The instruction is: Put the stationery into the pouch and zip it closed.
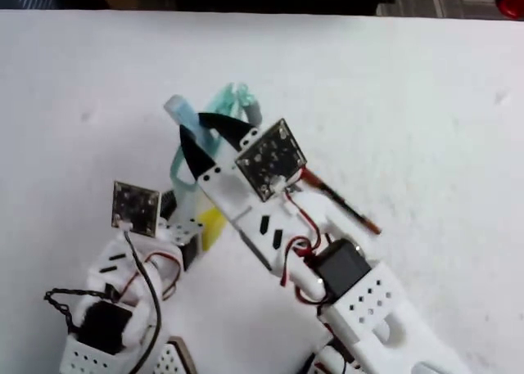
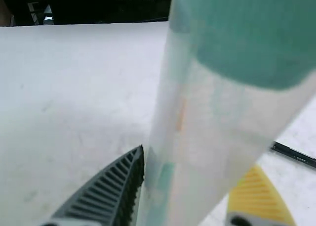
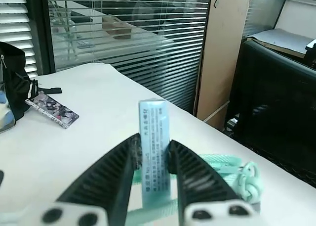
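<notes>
A translucent pouch (image 1: 180,171) with teal trim stands lifted off the white table (image 1: 393,104). My left gripper (image 2: 197,161) is shut on its lower part, with the grey finger (image 2: 113,196) on one side and the yellow finger (image 2: 256,196) on the other. The pouch (image 2: 207,117) rises right in front of that wrist camera. My right gripper (image 1: 193,128) is shut on a light blue, box-shaped piece of stationery (image 1: 178,110) at the pouch's upper end. In the right wrist view that piece (image 3: 154,117) stands upright between the black fingers of the gripper (image 3: 154,139). A knotted teal strap is part of the pouch.
A reddish-brown pencil (image 1: 342,200) lies on the table beside the right arm. Farther down the table are a black bag (image 3: 12,87) and a printed card (image 3: 52,110). The pouch's teal strap is just beyond the right gripper.
</notes>
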{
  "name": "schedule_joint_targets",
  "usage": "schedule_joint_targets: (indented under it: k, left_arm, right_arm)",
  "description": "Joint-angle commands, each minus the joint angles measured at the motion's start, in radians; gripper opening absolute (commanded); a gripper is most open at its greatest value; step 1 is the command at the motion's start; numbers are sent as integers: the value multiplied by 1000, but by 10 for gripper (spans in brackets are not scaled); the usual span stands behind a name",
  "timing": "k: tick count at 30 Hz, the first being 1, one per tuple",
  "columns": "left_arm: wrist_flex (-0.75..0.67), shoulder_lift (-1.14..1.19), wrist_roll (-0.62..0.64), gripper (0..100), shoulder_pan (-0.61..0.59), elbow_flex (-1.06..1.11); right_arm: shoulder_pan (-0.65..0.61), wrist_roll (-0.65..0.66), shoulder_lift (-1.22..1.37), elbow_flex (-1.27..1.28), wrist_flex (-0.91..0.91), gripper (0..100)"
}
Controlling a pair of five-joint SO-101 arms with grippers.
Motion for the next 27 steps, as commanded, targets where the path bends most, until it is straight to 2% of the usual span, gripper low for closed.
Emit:
schedule_joint_targets:
  k: [1, 8, 13, 19, 24, 27]
  left_arm:
    - [-14, -8, 12, 282, -45, -11]
    - [-23, -8, 14, 282, -76, -9]
    - [-23, -8, 14, 282, -77, -9]
    - [-23, -8, 14, 282, -77, -9]
    - [-23, -8, 14, 282, -74, -9]
    - [-21, -8, 14, 282, -74, -9]
  right_arm:
    - [-10, -9, 8, 5, 28, 16]
    - [-5, -213, 7, 3, 116, 18]
    - [-5, -140, -24, -2, 182, 34]
    - [-5, -126, -197, -2, 274, 182]
    - [-2, -124, -314, -2, 315, 184]
    - [56, -124, -361, -3, 311, 184]
